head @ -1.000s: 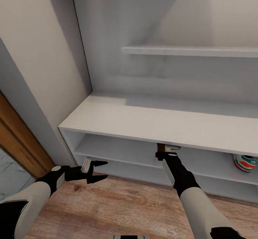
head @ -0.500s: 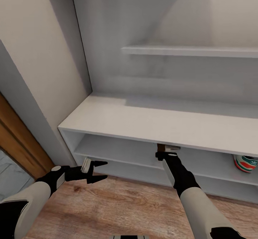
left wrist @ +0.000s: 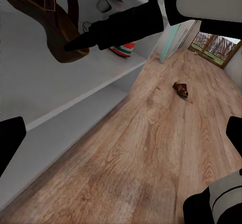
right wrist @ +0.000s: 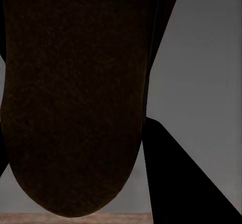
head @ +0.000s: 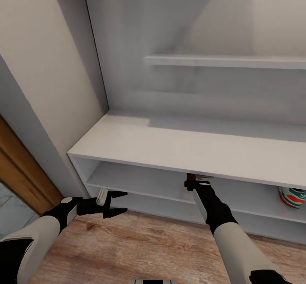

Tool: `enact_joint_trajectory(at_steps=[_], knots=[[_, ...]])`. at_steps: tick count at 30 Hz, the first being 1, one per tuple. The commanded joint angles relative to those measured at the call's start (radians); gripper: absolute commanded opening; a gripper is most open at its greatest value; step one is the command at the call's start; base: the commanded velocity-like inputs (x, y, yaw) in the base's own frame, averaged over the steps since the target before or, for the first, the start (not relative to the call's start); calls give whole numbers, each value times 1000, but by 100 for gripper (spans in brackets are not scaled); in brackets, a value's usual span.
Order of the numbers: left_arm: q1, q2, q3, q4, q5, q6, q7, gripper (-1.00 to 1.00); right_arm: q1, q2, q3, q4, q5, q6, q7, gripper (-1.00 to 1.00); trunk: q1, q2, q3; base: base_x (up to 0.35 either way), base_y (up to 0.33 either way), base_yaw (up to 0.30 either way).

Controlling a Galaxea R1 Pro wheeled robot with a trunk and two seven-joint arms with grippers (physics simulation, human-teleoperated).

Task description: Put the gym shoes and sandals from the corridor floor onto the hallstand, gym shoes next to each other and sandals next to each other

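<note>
You're at the rack [head: 170, 148], placing a sandal [left wrist: 48, 20] on its upper open shelf. Your right gripper [head: 196, 181] grips it under the top board, sole toward the wrist camera, long axis running back into the shelf, I judge. Next: lower it, then let go. A sneaker [head: 292, 197] sits further right on that shelf; the second sandal [left wrist: 181, 89] lies on the floor [left wrist: 151, 153]. Your left gripper [head: 114, 202] hangs wide and empty.

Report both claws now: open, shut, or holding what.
Left claw: open, empty, above the floor.
Right claw: shut on a sandal, inside the rack.
</note>
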Motion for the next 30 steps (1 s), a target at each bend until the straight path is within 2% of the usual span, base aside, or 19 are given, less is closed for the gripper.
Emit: enact_joint_trajectory(at_steps=[1, 3, 4, 16, 30], knots=[[-1, 0, 1, 1, 3, -8, -2, 100, 0, 1, -1, -1, -6, 4, -5, -100, 0, 0, -1, 0, 0, 0], [-1, 0, 1, 1, 3, -8, -2, 100, 0, 1, -1, -1, -6, 4, -5, -100, 0, 0, -1, 0, 0, 0], [-1, 0, 1, 1, 3, -8, -2, 100, 0, 1, -1, -1, -6, 4, -5, 100, 0, 0, -1, 0, 0, 0], [-1, 0, 1, 1, 3, -8, -2, 100, 0, 1, -2, -1, -7, 4, -4, 100, 0, 0, -1, -32, 0, 0], [-1, 0, 1, 0, 3, -8, -2, 100, 0, 1, -2, -1, -7, 4, -4, 100, 0, 0, -1, -309, 0, 0]])
